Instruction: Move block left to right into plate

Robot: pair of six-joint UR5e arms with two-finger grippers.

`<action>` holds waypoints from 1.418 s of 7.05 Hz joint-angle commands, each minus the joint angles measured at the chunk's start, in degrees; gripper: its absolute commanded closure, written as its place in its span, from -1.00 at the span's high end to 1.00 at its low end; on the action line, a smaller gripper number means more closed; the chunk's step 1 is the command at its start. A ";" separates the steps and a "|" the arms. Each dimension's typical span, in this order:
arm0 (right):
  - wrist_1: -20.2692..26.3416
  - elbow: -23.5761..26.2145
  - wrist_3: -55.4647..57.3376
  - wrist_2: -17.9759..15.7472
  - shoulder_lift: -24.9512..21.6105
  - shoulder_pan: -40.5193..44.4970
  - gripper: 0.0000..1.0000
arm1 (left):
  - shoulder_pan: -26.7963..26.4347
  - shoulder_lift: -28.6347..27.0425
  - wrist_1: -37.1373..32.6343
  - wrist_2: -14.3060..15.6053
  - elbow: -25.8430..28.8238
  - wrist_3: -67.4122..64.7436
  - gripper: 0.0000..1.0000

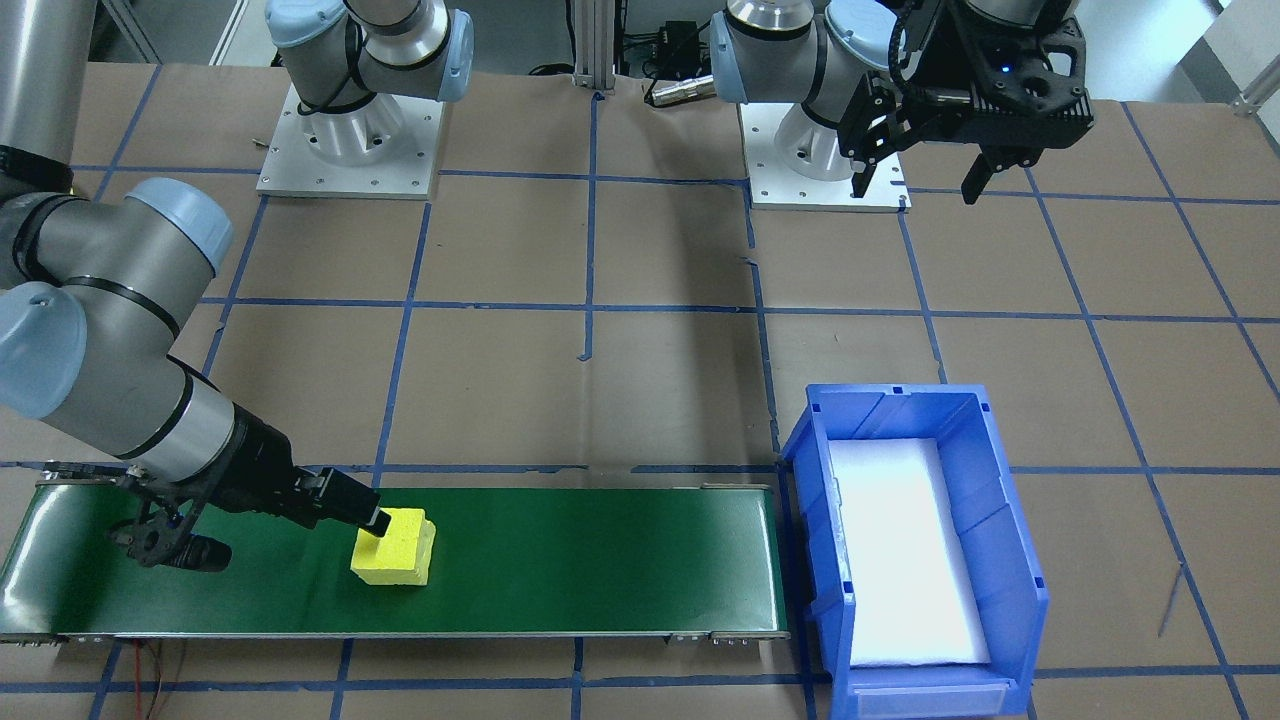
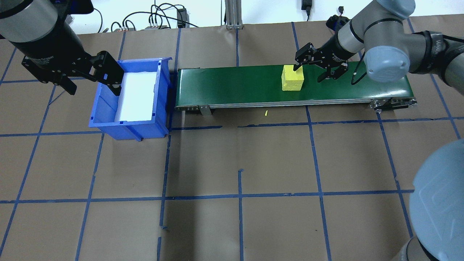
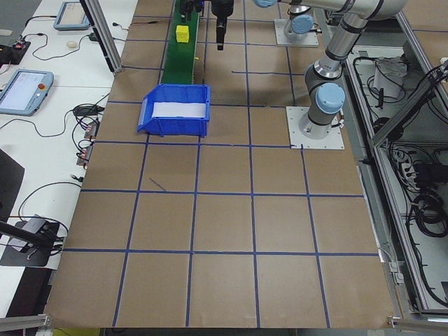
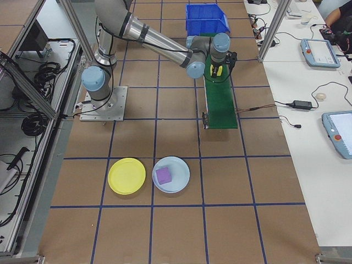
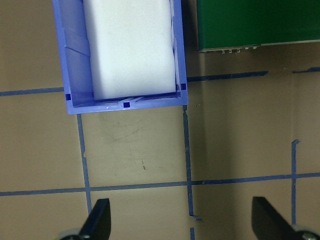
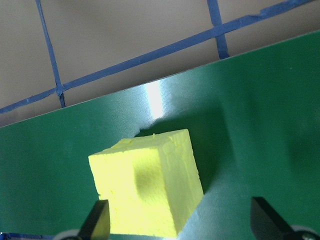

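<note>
One yellow foam block (image 6: pixel 147 190), likely light, soft and best pinched across opposite flat sides, sits on the green conveyor belt (image 2: pixel 239 85) beside the right gripper's (image 2: pixel 314 70) spread fingers, while the left gripper (image 1: pixel 930 172) hangs open far off.

Two silver-grey metal arms with pale blue joint caps, black bands at the joints, black two-finger left gripper (image 1: pixel 925 185) and right gripper (image 1: pixel 280 530), black cables along the wrists, square white screwed base plates (image 1: pixel 350 140)

A robotics lab — taped grid table (image 3: pixel 224 210), teach pendants (image 4: pixel 318 52), cabling.
</note>
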 commanded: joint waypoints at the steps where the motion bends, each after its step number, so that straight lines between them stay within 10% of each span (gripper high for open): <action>1: -2.36 -0.93 -0.05 1.36 2.73 0.00 1.00 | -0.03 0.00 0.00 0.00 0.00 0.00 1.00; 4: -3.15 -1.12 -0.40 1.02 4.40 0.00 0.97 | 0.05 0.00 0.00 0.00 0.00 0.00 1.00; 6: -4.12 -0.94 -8.78 -10.34 3.80 -0.09 -0.22 | -0.04 0.00 -0.17 0.00 0.00 0.00 1.00; 8: -3.25 -0.07 -22.85 -26.25 0.03 -0.61 -0.33 | 0.05 0.09 -0.09 0.00 0.00 0.00 1.00; 10: 2.09 0.47 -33.22 -33.86 -3.66 -6.81 -0.33 | 0.05 0.00 -0.09 0.00 0.00 0.00 1.00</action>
